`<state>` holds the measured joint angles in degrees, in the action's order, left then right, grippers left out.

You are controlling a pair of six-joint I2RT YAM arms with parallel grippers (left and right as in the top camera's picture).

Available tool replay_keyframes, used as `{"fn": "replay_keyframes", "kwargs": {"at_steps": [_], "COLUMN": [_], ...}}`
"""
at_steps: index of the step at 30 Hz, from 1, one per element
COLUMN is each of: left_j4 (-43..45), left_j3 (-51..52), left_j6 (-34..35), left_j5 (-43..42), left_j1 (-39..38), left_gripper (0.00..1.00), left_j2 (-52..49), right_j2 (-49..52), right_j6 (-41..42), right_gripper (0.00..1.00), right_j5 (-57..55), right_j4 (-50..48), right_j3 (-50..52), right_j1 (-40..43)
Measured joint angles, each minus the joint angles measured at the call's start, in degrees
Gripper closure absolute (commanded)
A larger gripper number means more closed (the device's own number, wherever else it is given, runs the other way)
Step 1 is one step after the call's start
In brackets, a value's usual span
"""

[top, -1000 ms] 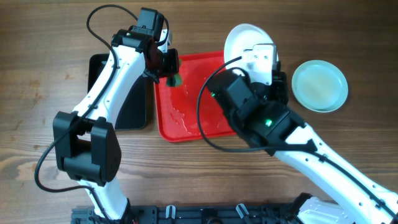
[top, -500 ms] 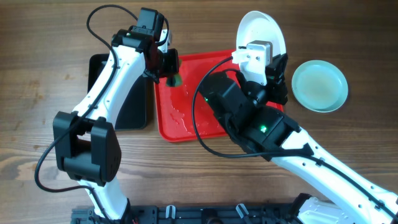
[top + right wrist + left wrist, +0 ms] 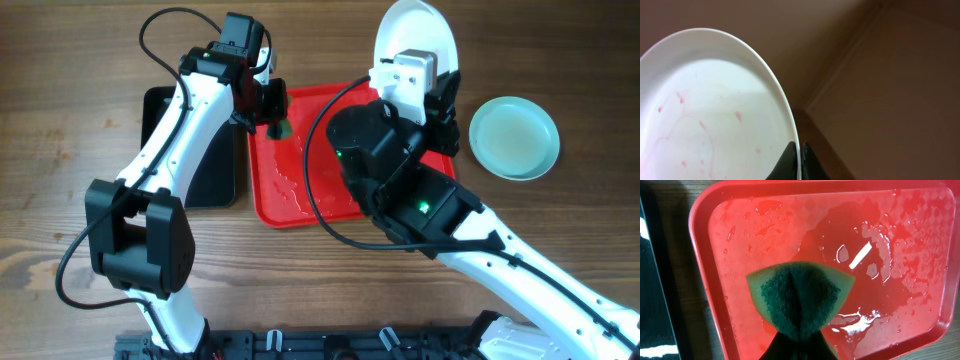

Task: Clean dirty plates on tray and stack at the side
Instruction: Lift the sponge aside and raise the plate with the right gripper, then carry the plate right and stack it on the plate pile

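Taking the red tray (image 3: 290, 195) as the centre of the overhead view, a smaller black tray (image 3: 163, 105) lies just beside it at 9 o'clock on the wooden table (image 3: 80, 60). One pale mint-green plate (image 3: 514, 138) rests on the wood at 3 o'clock, clear of the tray's rim. The bulky right arm (image 3: 400, 190) and a loop of black cable (image 3: 318, 165) hide the tray's right half from above. The left wrist view shows its floor wet, with beads and a film of water. The left gripper (image 3: 274, 116) is clamped on a single green sponge (image 3: 800, 292), held over the tray's 11 o'clock corner. The right gripper (image 3: 799, 152) pinches the rim of one white plate (image 3: 415, 32), which is up off the table at about 1 o'clock, beyond the tray's far edge. Faint pink smears mark its face. In view are two plates, two trays and one sponge. I cannot tell whether another plate lies under the green one.
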<state>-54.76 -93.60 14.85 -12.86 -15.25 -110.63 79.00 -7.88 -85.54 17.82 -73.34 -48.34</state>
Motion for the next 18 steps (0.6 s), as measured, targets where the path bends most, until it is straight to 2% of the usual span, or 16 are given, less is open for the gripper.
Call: {"fn": "replay_keyframes", "kwargs": {"at_steps": [2,4,8,10,14,18], "left_j4": [0.0,0.0,0.0,-0.1,-0.1,-0.1], "left_j3": [0.0,0.0,0.0,0.0,0.0,0.0], "left_j6": [0.0,0.0,0.0,0.0,0.0,0.0], "left_j5": [0.0,0.0,0.1,0.2,0.2,0.2], "left_j1": [0.0,0.0,0.0,0.0,0.0,0.0], "left_gripper": [0.96,0.96,0.96,0.96,0.96,0.96], "left_j2": [0.0,0.0,0.0,0.0,0.0,0.0], "right_j2": [0.0,-0.1,-0.1,-0.1,0.3,1.2], "right_j6": [-1.0,0.3,10.5,16.0,24.3,25.9], "right_gripper": [0.96,0.96,0.96,0.96,0.96,0.96], "right_j5": [0.8,2.8,14.8,22.3,42.7,61.4], "right_j4": [0.2,4.6,21.3,25.5,27.3,25.8], "right_j3": [0.0,0.0,0.0,0.5,2.0,2.1], "right_j1": [0.0,0.1,2.5,5.6,17.8,29.9]}}
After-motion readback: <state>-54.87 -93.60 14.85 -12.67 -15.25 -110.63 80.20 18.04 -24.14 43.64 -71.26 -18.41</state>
